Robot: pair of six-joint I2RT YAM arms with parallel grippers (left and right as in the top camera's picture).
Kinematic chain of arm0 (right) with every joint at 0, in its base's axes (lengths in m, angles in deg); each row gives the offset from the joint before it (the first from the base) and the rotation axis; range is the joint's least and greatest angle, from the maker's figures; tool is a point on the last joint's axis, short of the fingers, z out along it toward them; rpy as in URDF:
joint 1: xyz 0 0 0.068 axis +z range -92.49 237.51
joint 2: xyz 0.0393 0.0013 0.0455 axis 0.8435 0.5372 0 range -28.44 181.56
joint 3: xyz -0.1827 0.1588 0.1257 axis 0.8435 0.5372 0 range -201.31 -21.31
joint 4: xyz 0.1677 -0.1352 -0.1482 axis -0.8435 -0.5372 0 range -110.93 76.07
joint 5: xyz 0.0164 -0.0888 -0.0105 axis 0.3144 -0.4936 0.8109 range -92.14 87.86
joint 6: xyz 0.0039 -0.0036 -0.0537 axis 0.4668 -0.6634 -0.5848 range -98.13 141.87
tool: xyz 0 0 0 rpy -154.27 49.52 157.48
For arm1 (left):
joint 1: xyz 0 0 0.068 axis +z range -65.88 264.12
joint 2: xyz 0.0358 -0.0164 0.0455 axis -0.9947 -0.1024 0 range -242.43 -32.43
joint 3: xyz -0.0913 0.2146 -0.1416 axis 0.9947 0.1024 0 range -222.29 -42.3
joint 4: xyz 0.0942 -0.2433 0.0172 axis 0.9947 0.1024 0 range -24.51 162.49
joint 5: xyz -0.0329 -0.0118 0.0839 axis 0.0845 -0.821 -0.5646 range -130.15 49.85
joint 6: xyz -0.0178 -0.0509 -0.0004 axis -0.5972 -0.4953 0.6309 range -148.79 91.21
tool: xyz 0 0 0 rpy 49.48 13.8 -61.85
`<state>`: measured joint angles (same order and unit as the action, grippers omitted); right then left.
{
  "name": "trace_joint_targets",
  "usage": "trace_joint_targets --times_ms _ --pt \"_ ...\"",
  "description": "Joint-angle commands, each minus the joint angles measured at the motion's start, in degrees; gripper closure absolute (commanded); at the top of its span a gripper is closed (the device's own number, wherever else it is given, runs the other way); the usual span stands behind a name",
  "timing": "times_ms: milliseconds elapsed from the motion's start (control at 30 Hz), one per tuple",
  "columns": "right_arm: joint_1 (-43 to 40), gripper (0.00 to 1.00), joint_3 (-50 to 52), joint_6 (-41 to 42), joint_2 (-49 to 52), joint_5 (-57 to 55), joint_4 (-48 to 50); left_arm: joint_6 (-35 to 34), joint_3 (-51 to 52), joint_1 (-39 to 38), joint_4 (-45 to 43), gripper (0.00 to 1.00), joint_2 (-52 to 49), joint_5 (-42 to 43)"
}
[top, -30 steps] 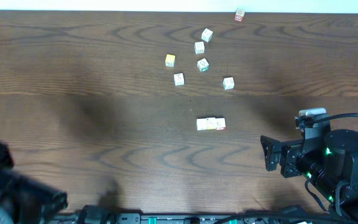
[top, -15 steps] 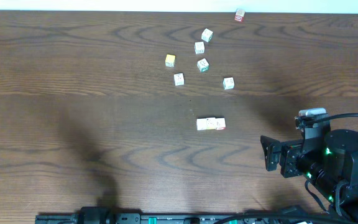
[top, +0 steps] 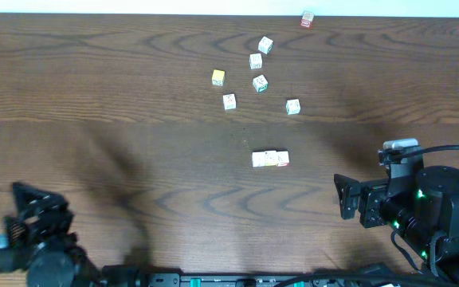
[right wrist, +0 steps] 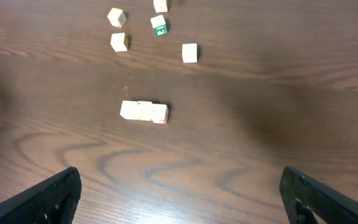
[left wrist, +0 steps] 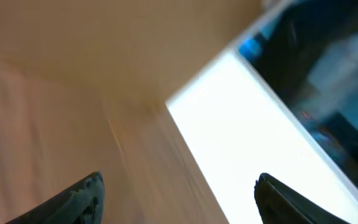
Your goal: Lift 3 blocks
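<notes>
**Plainly on the table: three blocks in a row, both grippers wide apart**

Overhead, the three blocks (top: 270, 159) lie touching end to end in a short row on the dark wooden table (top: 118, 80), and the right-hand one shows a red edge. Farther back sit loose cubes, among them a yellow cube (top: 218, 77) and a green-printed cube (top: 260, 83). The left gripper (top: 38, 199) is at the near left corner and the right gripper (top: 343, 197) at the near right. Both are well apart from the row, with jaws spread and holding nothing.

The left wrist view is blurred and tilted. Its fingertips (left wrist: 82, 196) stand wide apart at the bottom edge, over pale wood grain and a bright white band.

From the right wrist, the blocks (right wrist: 143, 111) lie ahead, left of centre. Bare wood separates them from the spread fingers (right wrist: 51, 196).
</notes>
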<state>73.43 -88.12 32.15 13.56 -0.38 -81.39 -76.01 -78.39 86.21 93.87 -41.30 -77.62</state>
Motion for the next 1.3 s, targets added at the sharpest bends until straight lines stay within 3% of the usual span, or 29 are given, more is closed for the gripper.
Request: trace_joint_targets --times_ms 0,200,267,700,767,900,1100,1267 --pt "-0.6 0.01 -0.2 0.8 0.1 0.2 0.1 -9.0 5.2 1.3 -2.7 0.22 2.9 11.0" --pt "-0.6 0.01 -0.2 0.8 0.1 0.2 0.1 -6.3 23.8 2.7 -31.1 0.22 8.8 13.6" --pt "-0.6 0.01 -0.2 0.8 0.1 0.2 0.1 -6.2 26.5 2.7 -34.9 0.22 8.8 14.3" --pt "-0.6 0.01 -0.2 0.8 0.1 0.2 0.1 -5.5 36.0 1.8 -29.8 0.22 8.8 14.4" --pt "-0.6 0.01 -0.2 0.8 0.1 0.2 0.1 -7.0 35.9 1.4 -25.7 0.22 8.8 14.4" --pt "-0.6 0.01 -0.2 0.8 0.1 0.2 0.1 -2.3 35.9 1.4 -25.7 0.22 8.8 15.2" --pt "-0.6 0.01 -0.2 0.8 0.1 0.2 0.1 16.0 35.8 1.4 -25.1 0.22 8.8 23.8" --pt "-0.6 0.01 -0.2 0.8 0.1 0.2 0.1 17.0 35.8 1.4 -25.2 0.22 8.8 25.1"
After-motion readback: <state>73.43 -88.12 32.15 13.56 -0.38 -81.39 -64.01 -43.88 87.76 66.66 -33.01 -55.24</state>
